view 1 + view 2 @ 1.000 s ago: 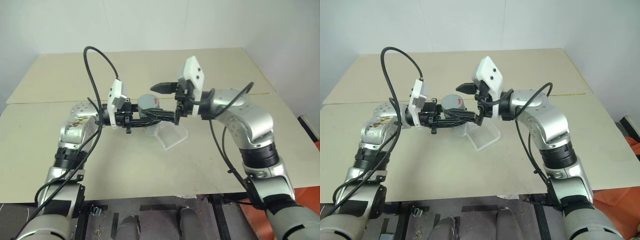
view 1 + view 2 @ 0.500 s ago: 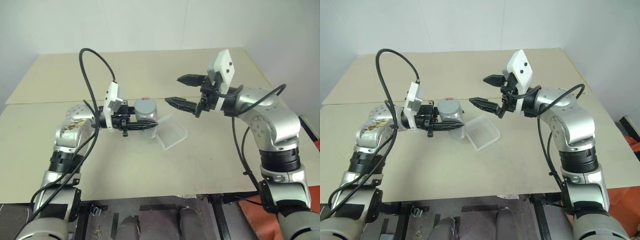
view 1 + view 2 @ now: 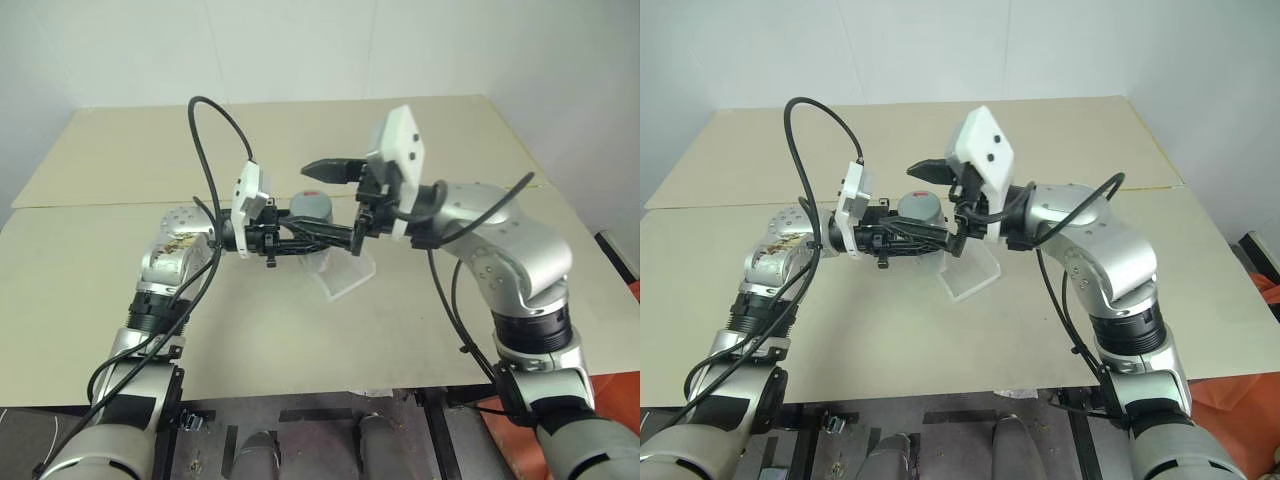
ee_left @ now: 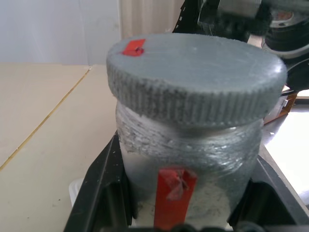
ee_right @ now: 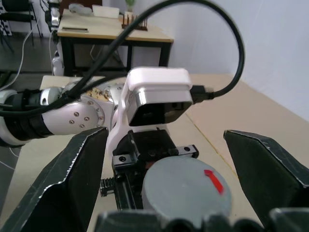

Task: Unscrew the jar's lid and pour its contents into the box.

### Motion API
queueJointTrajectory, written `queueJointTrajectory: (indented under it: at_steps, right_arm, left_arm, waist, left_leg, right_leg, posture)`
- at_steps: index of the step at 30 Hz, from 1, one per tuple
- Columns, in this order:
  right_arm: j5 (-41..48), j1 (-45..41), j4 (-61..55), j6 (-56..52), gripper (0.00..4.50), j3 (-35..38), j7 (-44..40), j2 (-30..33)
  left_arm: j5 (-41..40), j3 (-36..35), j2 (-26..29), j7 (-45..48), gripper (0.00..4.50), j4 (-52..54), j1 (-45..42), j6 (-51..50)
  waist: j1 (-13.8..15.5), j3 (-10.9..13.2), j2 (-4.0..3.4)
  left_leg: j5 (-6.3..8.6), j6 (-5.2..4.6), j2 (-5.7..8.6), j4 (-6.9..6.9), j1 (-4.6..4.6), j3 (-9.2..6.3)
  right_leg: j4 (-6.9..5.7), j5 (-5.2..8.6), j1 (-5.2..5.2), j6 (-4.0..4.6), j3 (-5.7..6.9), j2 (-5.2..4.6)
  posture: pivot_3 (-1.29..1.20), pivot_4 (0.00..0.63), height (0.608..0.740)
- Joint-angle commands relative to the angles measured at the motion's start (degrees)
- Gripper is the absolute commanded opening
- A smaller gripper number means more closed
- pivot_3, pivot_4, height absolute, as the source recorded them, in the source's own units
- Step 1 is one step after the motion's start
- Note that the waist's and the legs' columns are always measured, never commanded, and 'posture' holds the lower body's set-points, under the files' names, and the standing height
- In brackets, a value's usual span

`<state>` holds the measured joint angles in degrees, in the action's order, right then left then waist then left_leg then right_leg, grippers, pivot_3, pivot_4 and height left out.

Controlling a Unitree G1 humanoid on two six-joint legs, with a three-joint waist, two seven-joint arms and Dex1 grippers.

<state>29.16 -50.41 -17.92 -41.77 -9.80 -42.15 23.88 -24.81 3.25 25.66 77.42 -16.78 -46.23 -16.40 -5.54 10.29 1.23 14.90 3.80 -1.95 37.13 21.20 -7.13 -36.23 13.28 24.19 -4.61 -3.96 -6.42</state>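
Note:
My left gripper [image 3: 303, 236] is shut on the jar [image 4: 193, 159], holding it upright above the table. The jar is clear with a red label stripe [image 4: 175, 194], and the left fingers [image 4: 102, 191] press its sides. The grey lid [image 3: 312, 206], with its red mark [image 5: 213, 180], is on the jar. My right gripper [image 3: 325, 201] is open and reaches in from the right. One of its fingers [image 5: 72, 179] stands on each side of the lid, both clear of it. The clear box [image 3: 350, 276] lies on the table just beneath the jar. I cannot make out the contents through the jar wall.
The tan table [image 3: 420, 330] is made of two boards with a seam [image 3: 90, 203] running across behind my arms. Black cables [image 3: 215, 120] loop up from both wrists. The table's front edge [image 3: 330, 385] is close to my body.
Half a second ago the right gripper had swung away to the right of the jar. It has now come back over the lid, still open. The left gripper keeps its hold on the jar.

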Motion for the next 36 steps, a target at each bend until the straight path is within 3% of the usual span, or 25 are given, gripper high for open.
queueJointTrajectory:
  at_steps: [1, 8, 36]
  right_arm:
    - [-2.23, -2.28, 0.25, 0.10, 4.45, -0.64, 1.95, -0.92]
    - [-5.06, -2.85, 2.57, -0.20, 4.45, -0.61, 3.77, -1.88]
    - [-1.39, 1.73, -0.43, -0.50, 4.45, 3.76, 0.41, 6.26]
  left_arm:
    - [-0.47, -0.69, 0.40, 0.44, 1.94, 1.15, -1.13, 0.88]
    - [-1.14, -1.37, 1.68, 0.39, 1.94, 3.20, 0.14, -0.03]
    - [-2.34, -2.85, 4.93, 0.86, 1.94, 5.33, 1.67, -1.16]
  waist:
    - [-0.01, 0.00, 0.00]
    - [-0.11, 0.00, 0.00]
    - [0.01, 0.00, 0.00]
  left_leg:
    - [0.00, 0.00, 0.00, 0.00, 0.00, -0.01]
    - [0.00, 0.00, 0.00, -0.01, 0.00, 0.00]
    - [0.00, 0.00, 0.00, -0.01, 0.01, -0.01]
  right_leg:
    - [0.00, 0.00, 0.01, 0.00, 0.00, 0.00]
    - [-0.01, 0.00, 0.03, 0.00, 0.00, 0.01]
    - [0.01, 0.00, 0.01, 0.00, 0.00, 0.00]
  posture:
    - [0.00, 0.150, 0.740]
    - [0.00, 0.150, 0.740]
    - [0.00, 0.150, 0.740]
